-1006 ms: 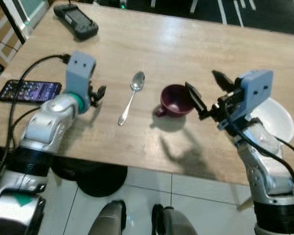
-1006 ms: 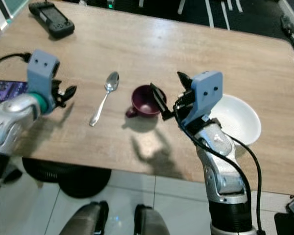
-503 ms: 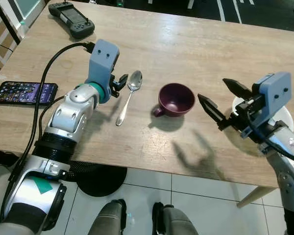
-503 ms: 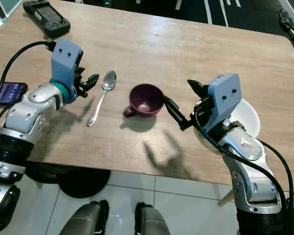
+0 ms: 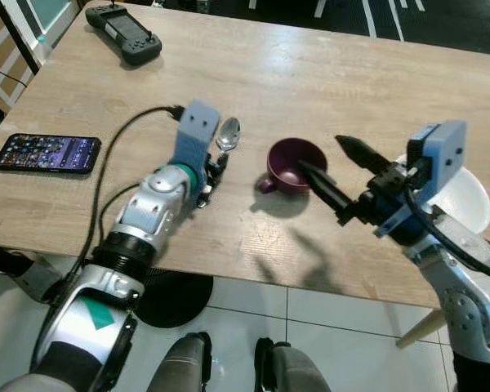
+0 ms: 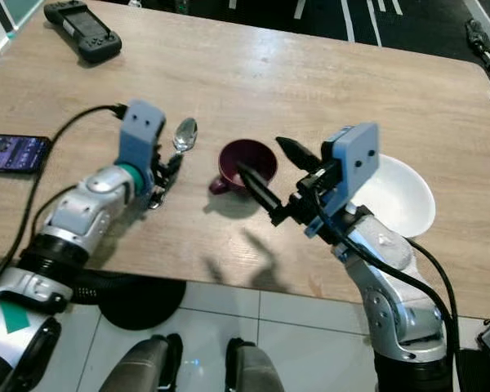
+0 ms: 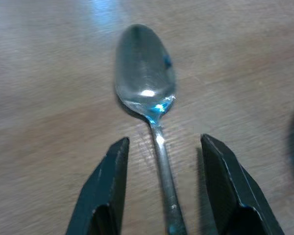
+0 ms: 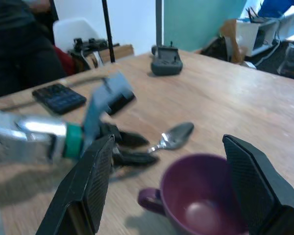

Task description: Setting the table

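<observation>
The wooden table (image 5: 327, 65) has open room beyond the white bowl (image 6: 400, 200) at my right. My right gripper (image 5: 335, 175) has swung back in, fingers spread around the purple cup (image 5: 290, 163). My left gripper (image 7: 159, 191) has come down open, straddling the spoon (image 7: 149, 93) handle, ready to pinch.

On the table (image 5: 310, 57), the spoon (image 5: 227, 135) is lying just left of the cup (image 5: 291, 167), and the bowl (image 6: 408, 200) is sitting to the cup's right near the table's front edge. The left gripper (image 7: 160, 191) is straddling the spoon's handle with a finger on each side, while the right gripper (image 5: 331, 173) is hanging spread over the cup's right rim. Well to the left the phone (image 5: 47, 153) is lying flat, and the controller (image 5: 129, 34) is resting at the far left corner.
</observation>
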